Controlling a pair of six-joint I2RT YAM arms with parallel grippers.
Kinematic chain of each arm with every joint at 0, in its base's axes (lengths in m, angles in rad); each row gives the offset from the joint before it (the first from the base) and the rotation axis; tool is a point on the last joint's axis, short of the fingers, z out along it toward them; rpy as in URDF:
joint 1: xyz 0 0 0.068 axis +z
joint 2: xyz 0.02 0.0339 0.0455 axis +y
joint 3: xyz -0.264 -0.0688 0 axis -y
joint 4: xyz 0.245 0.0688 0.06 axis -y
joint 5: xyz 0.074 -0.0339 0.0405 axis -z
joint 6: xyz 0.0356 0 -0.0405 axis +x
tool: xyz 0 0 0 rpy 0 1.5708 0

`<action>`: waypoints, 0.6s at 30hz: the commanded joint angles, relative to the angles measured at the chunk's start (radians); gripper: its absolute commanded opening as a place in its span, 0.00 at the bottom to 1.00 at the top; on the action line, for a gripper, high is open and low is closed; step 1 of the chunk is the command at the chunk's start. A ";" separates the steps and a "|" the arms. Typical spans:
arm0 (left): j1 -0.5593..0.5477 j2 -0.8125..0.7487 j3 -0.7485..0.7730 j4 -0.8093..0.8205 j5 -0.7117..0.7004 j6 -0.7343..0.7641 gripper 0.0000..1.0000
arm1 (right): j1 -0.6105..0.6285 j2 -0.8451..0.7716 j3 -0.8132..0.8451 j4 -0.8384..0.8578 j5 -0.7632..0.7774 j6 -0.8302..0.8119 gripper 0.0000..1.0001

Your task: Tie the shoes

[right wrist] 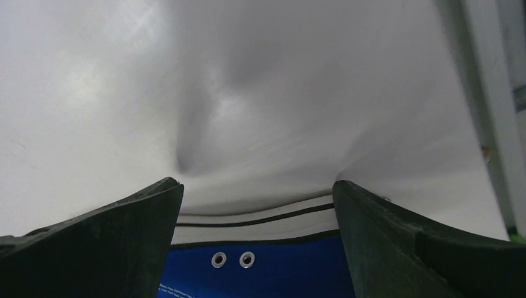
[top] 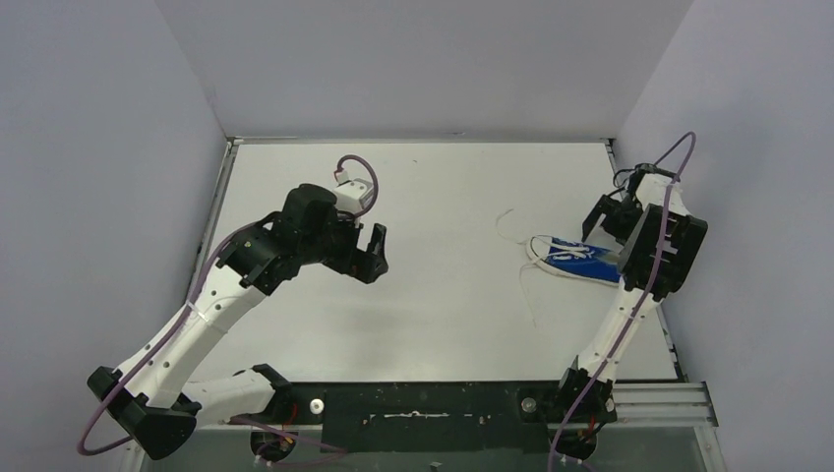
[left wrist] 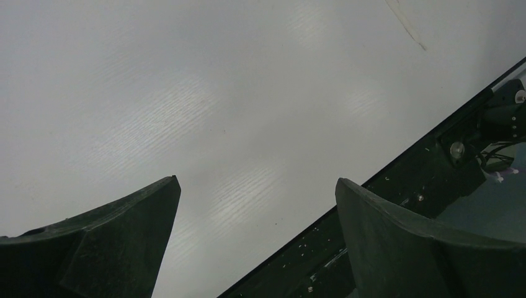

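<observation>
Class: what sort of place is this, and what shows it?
Probably a robotics test cell: a white table inside plain grey walls, left arm and right arm bolted at its near edge, one blue sneaker set out.

item: small blue canvas sneaker (top: 575, 260) | look: white sole rim with a dark stripe, white toe cap, two metal side eyelets | place: 3 o'clock in the overhead view | pose: toe toward 9 o'clock | laces (top: 529, 295): thin, white, untied, trailing loose toward 11 and 6 o'clock
</observation>
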 commanded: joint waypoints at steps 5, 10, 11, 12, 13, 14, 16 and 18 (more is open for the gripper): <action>-0.051 0.050 0.071 0.016 0.011 0.046 0.96 | 0.033 -0.337 -0.408 -0.012 -0.202 0.085 0.94; -0.060 0.092 0.085 0.019 0.050 0.034 0.96 | 0.126 -0.473 -0.596 0.032 -0.254 0.087 0.94; -0.060 0.096 0.088 0.020 0.056 0.031 0.96 | 0.133 -0.487 -0.614 0.040 -0.245 0.074 0.94; -0.061 0.100 0.088 0.021 0.063 0.027 0.96 | 0.135 -0.497 -0.638 0.047 -0.232 0.060 0.93; -0.062 0.103 0.088 0.022 0.071 0.022 0.96 | 0.133 -0.503 -0.652 0.051 -0.225 0.053 0.93; -0.062 0.107 0.086 0.022 0.082 0.019 0.96 | 0.129 -0.507 -0.664 0.053 -0.238 0.048 0.93; -0.063 0.119 0.084 0.020 0.108 0.012 0.96 | 0.125 -0.520 -0.696 0.059 -0.293 0.047 0.91; -0.062 0.135 0.082 0.021 0.140 0.002 0.96 | 0.125 -0.542 -0.741 0.084 -0.362 0.060 0.90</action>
